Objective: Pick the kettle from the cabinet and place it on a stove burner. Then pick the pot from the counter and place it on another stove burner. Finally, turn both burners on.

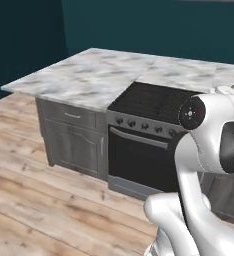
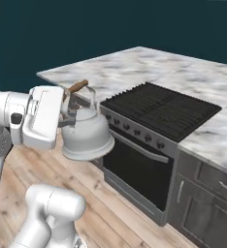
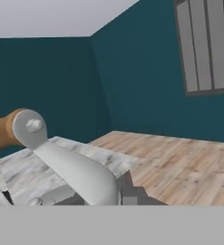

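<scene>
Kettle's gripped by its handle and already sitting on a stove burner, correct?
Not quite. The gripper does hold the kettle by its handle, but the right base view shows it hanging in the air in front of the stove, not yet on a burner.

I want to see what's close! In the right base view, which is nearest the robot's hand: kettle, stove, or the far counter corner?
1. Kettle: held in the hand, left of the stove.
2. Stove: to the right, middle of the picture.
3. Far counter corner: at the top, behind the stove.
</scene>
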Controlling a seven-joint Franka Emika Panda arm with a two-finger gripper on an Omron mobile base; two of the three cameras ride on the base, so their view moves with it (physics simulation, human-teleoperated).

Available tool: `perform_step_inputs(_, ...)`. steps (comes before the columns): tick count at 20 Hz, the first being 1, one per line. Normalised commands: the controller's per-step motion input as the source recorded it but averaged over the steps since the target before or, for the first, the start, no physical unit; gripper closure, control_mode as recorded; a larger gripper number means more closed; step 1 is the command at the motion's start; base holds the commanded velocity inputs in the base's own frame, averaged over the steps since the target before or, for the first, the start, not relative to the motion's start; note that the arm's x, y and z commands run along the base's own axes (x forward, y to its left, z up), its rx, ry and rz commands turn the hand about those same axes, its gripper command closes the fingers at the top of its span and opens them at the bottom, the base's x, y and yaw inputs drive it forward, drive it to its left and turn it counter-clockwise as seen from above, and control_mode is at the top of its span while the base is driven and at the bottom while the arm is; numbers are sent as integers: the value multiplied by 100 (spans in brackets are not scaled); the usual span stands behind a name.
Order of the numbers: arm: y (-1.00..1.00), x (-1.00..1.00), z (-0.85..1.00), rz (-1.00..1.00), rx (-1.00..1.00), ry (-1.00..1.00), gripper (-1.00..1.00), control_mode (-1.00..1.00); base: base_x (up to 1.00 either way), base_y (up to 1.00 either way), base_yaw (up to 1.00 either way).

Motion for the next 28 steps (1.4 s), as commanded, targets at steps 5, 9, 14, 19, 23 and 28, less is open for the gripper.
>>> perform_step_inputs(5,0,0,0,0,0,0,100,100,70,2,-27)
perform_step_inputs(9,0,0,0,0,0,0,100,100,62,9,-27)
perform_step_inputs(14,0,0,0,0,0,0,100,100,58,35,-26)
perform_step_inputs(19,0,0,0,0,0,0,100,100,53,46,-25)
perform_step_inputs(23,0,0,0,0,0,0,100,100,50,41,-24)
perform_step_inputs(28,0,0,0,0,0,0,100,100,58,27,-24)
